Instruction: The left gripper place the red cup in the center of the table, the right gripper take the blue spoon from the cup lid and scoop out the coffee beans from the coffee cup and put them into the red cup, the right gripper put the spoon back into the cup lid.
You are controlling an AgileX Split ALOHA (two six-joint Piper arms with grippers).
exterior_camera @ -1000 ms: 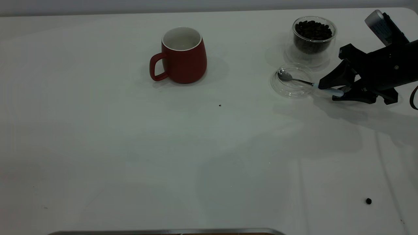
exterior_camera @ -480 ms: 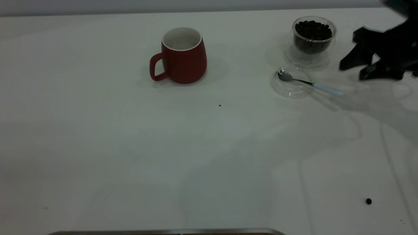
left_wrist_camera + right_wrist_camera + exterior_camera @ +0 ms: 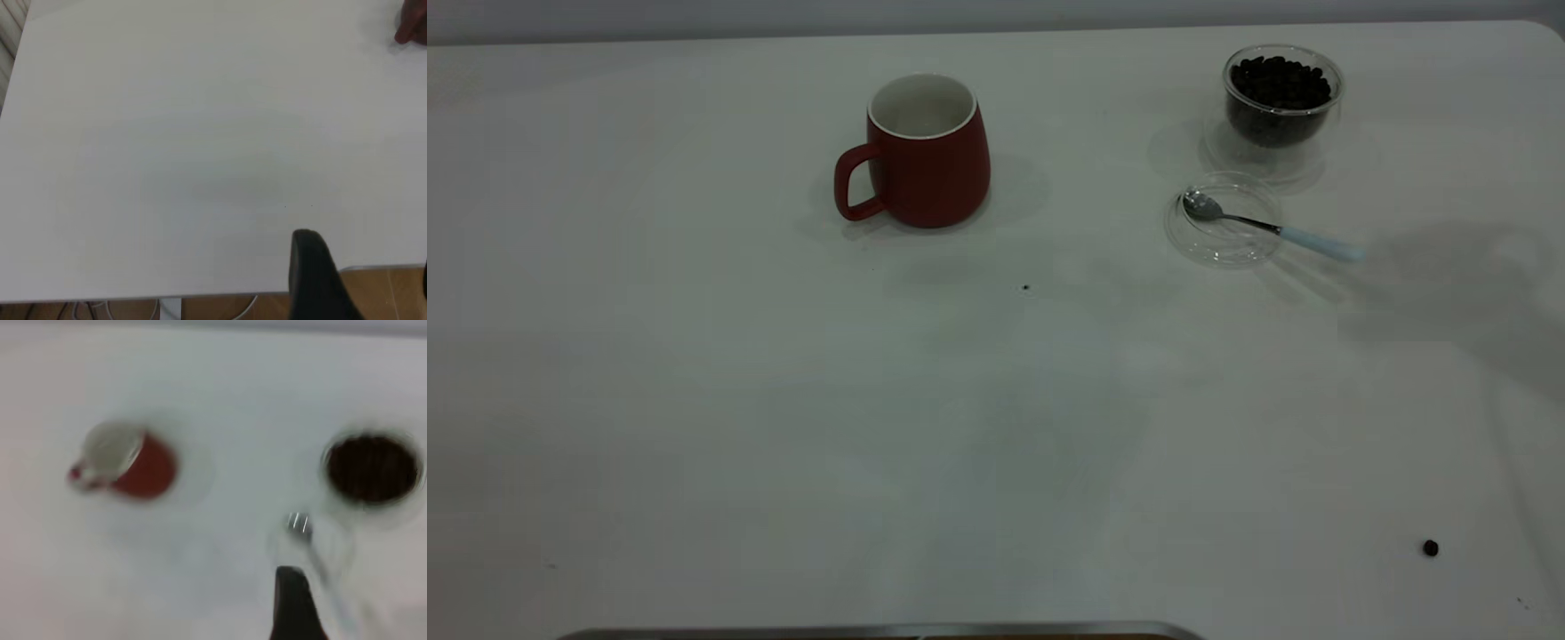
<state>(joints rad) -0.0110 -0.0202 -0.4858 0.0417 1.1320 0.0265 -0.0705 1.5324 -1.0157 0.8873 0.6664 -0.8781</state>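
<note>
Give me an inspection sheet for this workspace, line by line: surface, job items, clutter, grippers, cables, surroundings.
Surface: white table, flat, shadows at its right side.
Red cup: upright near the middle, handle toward the left arm's side; contents cannot be told.
Coffee cup: upright, far right, holding coffee beans.
Cup lid: flat, just in front of the coffee cup.
Blue spoon: bowl resting in the lid, handle out over the rim.
Clutter: stray bean near the front right; dark speck mid-table.
Grippers: out of the exterior view; one dark finger of each shows in its wrist view.
Cables: some below the table edge.
Surroundings: wooden floor.
</note>
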